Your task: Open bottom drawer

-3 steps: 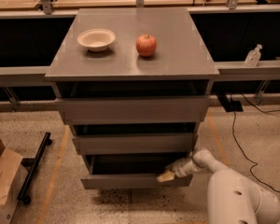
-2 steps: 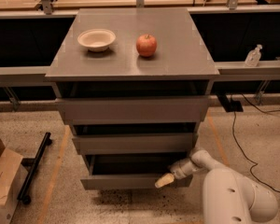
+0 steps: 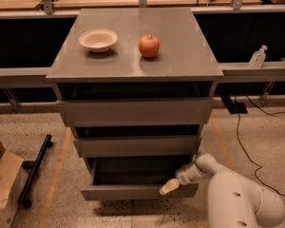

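The bottom drawer is the lowest of three grey handleless drawers in the cabinet. It stands pulled out a little, with its dark box interior showing behind the flat front panel. My gripper comes in from the lower right on a white arm. Its tan fingertip rests at the top edge of the drawer's front panel, right of the middle.
A middle drawer and a top drawer sit above. On the cabinet top are a white bowl and a red apple. A cardboard box and a black bar lie at the left. A cable runs across the floor at the right.
My gripper has moved a little outward with the bottom drawer's front. The drawer stands slightly further out.
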Robot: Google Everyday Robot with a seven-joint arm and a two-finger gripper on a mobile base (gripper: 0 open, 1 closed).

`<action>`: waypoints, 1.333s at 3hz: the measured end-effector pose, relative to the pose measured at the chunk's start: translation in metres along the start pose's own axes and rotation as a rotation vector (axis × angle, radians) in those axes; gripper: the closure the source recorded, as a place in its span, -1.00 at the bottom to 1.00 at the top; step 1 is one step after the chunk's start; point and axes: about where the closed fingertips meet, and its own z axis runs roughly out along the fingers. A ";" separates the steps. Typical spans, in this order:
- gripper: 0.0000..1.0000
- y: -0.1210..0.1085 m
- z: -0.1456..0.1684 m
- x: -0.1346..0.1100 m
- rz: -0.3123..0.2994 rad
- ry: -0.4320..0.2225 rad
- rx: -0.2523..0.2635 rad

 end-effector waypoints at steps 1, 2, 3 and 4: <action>-1.00 0.024 -0.007 0.040 0.139 0.036 -0.057; -1.00 0.035 -0.009 0.055 0.204 0.053 -0.084; -1.00 0.035 -0.009 0.055 0.204 0.053 -0.084; -1.00 0.045 -0.010 0.054 0.199 0.076 -0.082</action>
